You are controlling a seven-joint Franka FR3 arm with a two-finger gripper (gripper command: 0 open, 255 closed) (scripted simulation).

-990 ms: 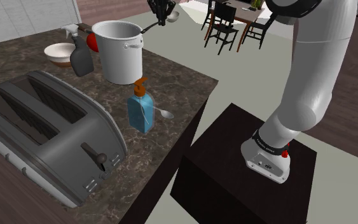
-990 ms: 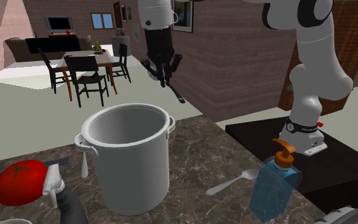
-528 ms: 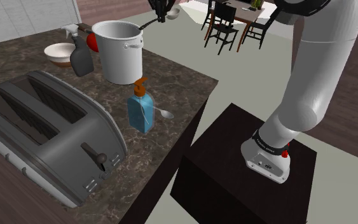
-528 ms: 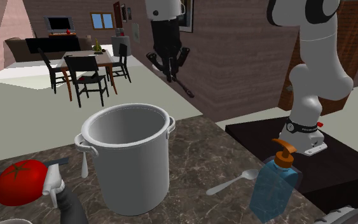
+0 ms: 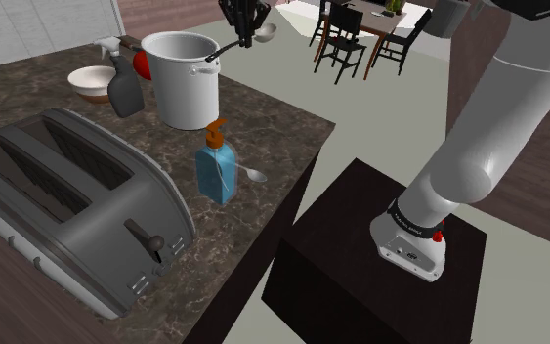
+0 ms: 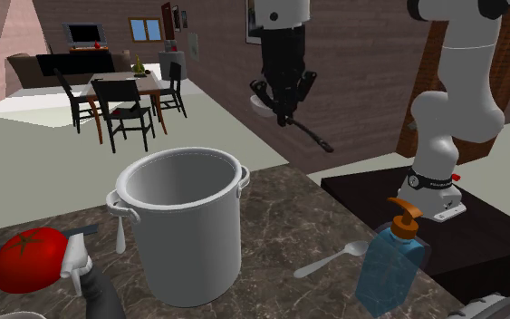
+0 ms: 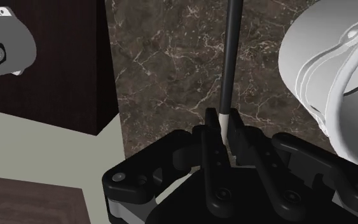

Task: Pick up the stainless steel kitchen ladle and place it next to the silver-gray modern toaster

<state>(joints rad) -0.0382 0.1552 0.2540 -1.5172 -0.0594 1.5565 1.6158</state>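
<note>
pot [image 5: 185,80] behind soap bottle [image 5: 215,168], toaster [image 5: 67,210] nearer

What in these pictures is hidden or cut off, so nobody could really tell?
- The bowl of the ladle: wrist view, hidden behind the jaws clasping its handle.
- The toaster: shoulder view, one end cut off by the left edge.
- The spoon: shoulder view, handle hidden behind the soap bottle.
- The tomato: shoulder view, mostly hidden behind the pot and spray bottle.
</note>
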